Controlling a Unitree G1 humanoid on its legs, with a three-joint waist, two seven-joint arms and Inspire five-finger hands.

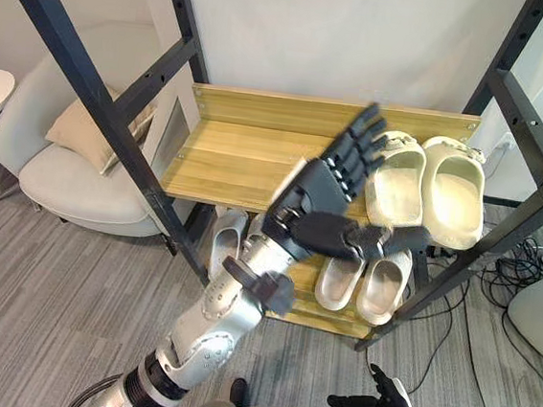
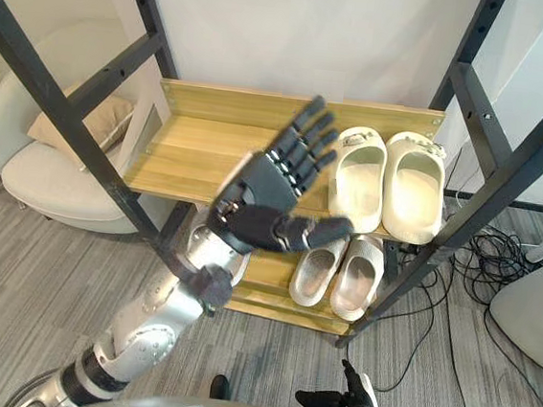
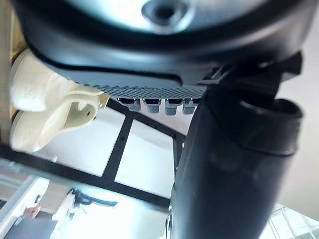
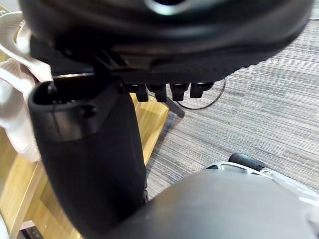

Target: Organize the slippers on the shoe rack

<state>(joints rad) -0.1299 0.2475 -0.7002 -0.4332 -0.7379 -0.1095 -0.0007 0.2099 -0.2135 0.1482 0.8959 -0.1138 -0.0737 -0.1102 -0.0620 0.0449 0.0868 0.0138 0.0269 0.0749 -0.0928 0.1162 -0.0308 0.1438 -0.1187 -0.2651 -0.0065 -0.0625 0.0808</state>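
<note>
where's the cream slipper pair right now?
Head views: cream slipper pair sits side by side at the right end of the upper shelf, just right of the raised left hand.

The left hand [image 1: 325, 194] and its forearm cover the far ends of the pale slipper pair [image 1: 382, 289] on the lower shelf [image 1: 305, 310] and much of another slipper [image 1: 226, 242] at its 7 o'clock, while the right hand [image 1: 382, 402], at 5 o'clock, is cut by the bottom edge.
</note>
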